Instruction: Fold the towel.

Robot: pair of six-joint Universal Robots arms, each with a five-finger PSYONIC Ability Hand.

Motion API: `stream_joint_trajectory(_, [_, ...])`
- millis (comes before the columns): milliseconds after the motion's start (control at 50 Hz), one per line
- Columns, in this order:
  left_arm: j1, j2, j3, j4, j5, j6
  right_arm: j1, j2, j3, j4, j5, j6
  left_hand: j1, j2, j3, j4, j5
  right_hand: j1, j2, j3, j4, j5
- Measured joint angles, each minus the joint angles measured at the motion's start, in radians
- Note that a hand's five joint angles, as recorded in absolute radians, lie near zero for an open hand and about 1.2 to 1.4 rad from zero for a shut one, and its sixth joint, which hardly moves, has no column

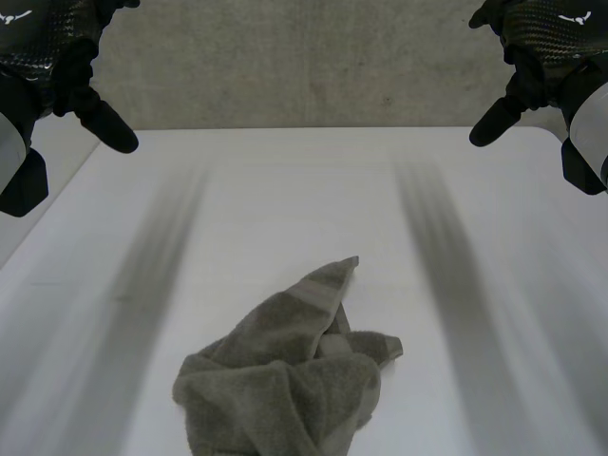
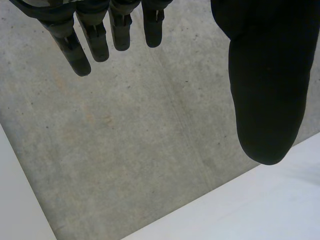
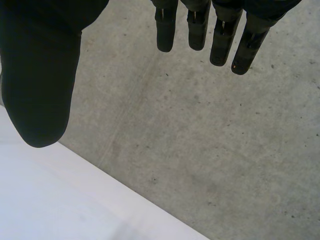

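A grey-green towel (image 1: 285, 366) lies crumpled in a heap on the white table (image 1: 285, 190), near its front edge at the middle, one corner pointing toward the far side. My left hand (image 1: 66, 66) hangs high over the table's far left corner, well away from the towel. Its fingers (image 2: 95, 35) are straight and its thumb (image 2: 267, 85) stands apart, holding nothing. My right hand (image 1: 541, 57) hangs high over the far right corner, equally far from the towel. Its fingers (image 3: 220, 35) are straight and its thumb (image 3: 40, 85) spread, with nothing between them.
Beyond the table's far edge runs a grey concrete surface (image 1: 304, 66), seen under both hands as concrete (image 2: 125, 150) and concrete (image 3: 210, 150). The table's edge (image 2: 240, 205) passes beneath the left thumb, and the table's edge (image 3: 75, 195) beneath the right thumb.
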Motion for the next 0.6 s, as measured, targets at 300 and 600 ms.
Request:
stream_joint_trajectory(300, [-0.001,-0.044,-0.047,-0.003,0.007,0.0,0.014,0.044,0.025,0.099,-0.17,-0.144,0.115,0.121,0.12,0.119,0.096,0.0,0.0,0.0,0.0,0.0])
stream_joint_trajectory(600, [-0.017,-0.166,-0.354,-0.005,0.138,-0.008,0.133,0.311,0.153,0.073,-0.368,-0.219,0.096,0.099,0.098,0.096,0.073,0.0,0.0,0.0,0.0,0.0])
